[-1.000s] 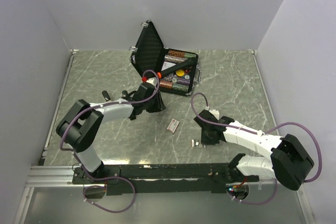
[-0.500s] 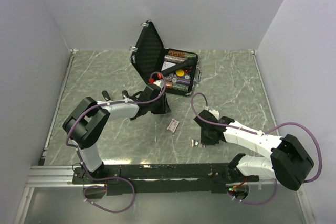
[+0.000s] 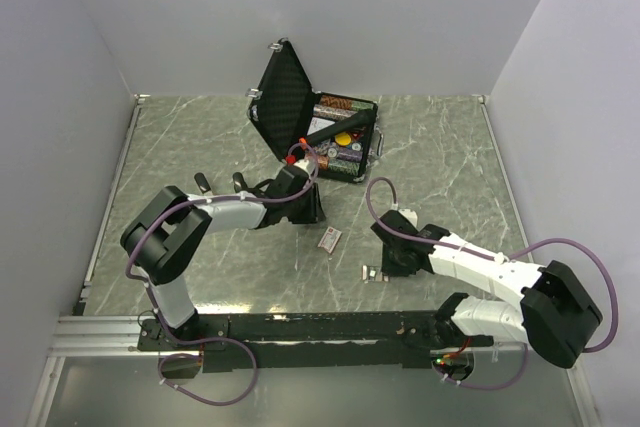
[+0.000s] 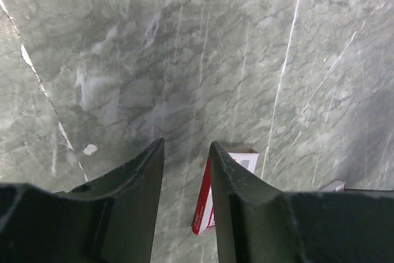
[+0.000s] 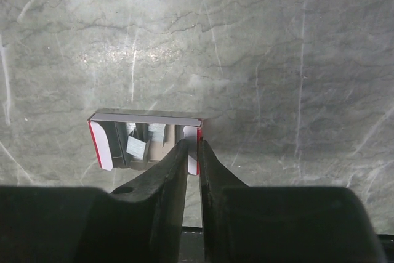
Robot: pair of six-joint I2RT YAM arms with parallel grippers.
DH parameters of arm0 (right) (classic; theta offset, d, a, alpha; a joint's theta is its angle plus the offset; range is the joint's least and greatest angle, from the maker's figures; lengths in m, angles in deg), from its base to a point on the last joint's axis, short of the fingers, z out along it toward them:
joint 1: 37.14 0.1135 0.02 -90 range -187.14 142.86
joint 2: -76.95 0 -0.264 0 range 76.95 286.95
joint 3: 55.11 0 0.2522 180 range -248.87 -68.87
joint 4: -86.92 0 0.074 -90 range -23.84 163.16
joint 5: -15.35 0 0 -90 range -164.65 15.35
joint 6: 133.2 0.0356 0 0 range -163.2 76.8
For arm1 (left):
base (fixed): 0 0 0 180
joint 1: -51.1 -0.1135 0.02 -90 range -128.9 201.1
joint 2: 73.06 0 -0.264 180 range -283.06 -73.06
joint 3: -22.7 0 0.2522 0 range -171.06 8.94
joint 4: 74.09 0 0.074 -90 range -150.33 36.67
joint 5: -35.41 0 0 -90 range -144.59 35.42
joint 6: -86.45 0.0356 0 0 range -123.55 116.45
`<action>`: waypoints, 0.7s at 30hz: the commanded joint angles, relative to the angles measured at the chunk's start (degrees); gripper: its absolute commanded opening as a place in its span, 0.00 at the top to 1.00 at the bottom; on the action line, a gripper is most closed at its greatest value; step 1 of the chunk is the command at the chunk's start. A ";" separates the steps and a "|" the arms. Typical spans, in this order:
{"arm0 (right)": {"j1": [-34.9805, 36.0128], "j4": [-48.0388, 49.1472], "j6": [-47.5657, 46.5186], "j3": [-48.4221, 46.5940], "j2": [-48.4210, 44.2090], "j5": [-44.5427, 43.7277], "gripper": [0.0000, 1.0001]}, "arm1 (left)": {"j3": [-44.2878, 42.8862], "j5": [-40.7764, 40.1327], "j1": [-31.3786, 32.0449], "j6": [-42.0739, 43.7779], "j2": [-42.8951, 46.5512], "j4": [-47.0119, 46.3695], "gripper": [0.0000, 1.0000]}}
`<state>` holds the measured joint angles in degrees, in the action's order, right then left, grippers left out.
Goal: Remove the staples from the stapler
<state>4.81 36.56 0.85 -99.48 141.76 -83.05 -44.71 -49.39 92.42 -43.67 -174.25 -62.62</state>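
Right gripper sat barely parted, empty-looking, over staple box; left gripper open, empty, just beside another box. What looked like a closed staple box lay near open box. Right gripper could've clipped box, spilling staples.

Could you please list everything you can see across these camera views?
table: one, grey-green marble, under everything.
case: one, black, open, back centre.
case contents: several, mixed colours, inside the case; too small to name.
staple boxes: two, white and red, mid-table, one open with staples inside, one closed.
small item: one, black, behind the left arm.
left gripper: one, black, open, empty.
right gripper: one, black, barely parted, near the open box.
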 commanded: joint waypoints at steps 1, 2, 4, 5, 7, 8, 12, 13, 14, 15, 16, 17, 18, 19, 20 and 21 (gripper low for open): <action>-0.12 2.32 0.77 1.17 -0.48 0.93 0.79 | -0.49 0.61 0.60 0.39 1.25 -1.06 0.59; -0.12 2.58 0.77 1.25 -0.13 1.11 0.78 | -0.58 0.61 0.78 0.39 1.26 -1.06 0.59; -0.12 3.11 0.77 1.43 0.57 1.37 0.78 | -0.76 0.78 0.87 0.48 0.99 -0.97 0.58; -0.12 3.37 0.77 1.52 0.75 1.46 0.78 | -0.84 0.87 0.95 0.48 0.82 -0.79 0.58; -0.12 3.64 0.60 1.52 0.84 1.46 0.78 | -1.28 1.22 1.22 0.65 0.38 -0.62 0.58; -0.12 3.64 0.60 1.52 0.84 1.37 0.78 | -1.54 1.22 1.48 0.83 0.20 -0.44 0.58; -0.12 3.90 0.33 1.52 0.75 1.28 0.80 | -1.55 1.31 2.36 1.36 -0.68 -0.18 0.58; -0.12 3.99 0.25 1.52 0.75 1.46 0.81 | -1.46 1.40 2.45 1.53 -0.94 -0.18 0.58; -0.12 3.99 0.24 1.52 0.84 1.37 0.82 | -1.29 1.49 2.80 1.62 -1.12 -0.18 0.59; -0.12 4.08 0.24 1.52 0.75 1.37 0.83 | -1.28 1.66 2.97 1.80 -1.38 -0.09 0.59; -0.12 4.17 0.16 1.52 0.75 1.37 0.85 | -1.11 1.84 3.15 1.97 -1.64 -0.09 0.59; -0.12 4.17 0.07 1.52 0.58 1.37 0.86 | -1.02 2.19 3.33 2.23 -1.91 -0.26 0.59; -0.21 4.08 -0.02 1.52 0.57 1.29 0.88 | -0.85 2.37 3.68 2.41 -2.17 -0.26 0.59; -0.12 4.08 -0.11 1.52 0.49 1.11 0.90 | -0.58 2.63 3.94 2.50 -2.35 -0.35 0.59; -0.12 3.99 -0.28 1.43 0.40 1.02 0.91 | -0.41 2.98 4.20 2.85 -2.61 -0.61 0.59; -0.21 3.82 -0.37 1.34 0.22 0.93 0.92 | -0.14 3.50 4.38 3.11 -2.79 -0.96 0.59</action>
<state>4.81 38.84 0.59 -98.43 142.18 -82.04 -44.84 -48.21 95.55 -42.64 -175.32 -63.27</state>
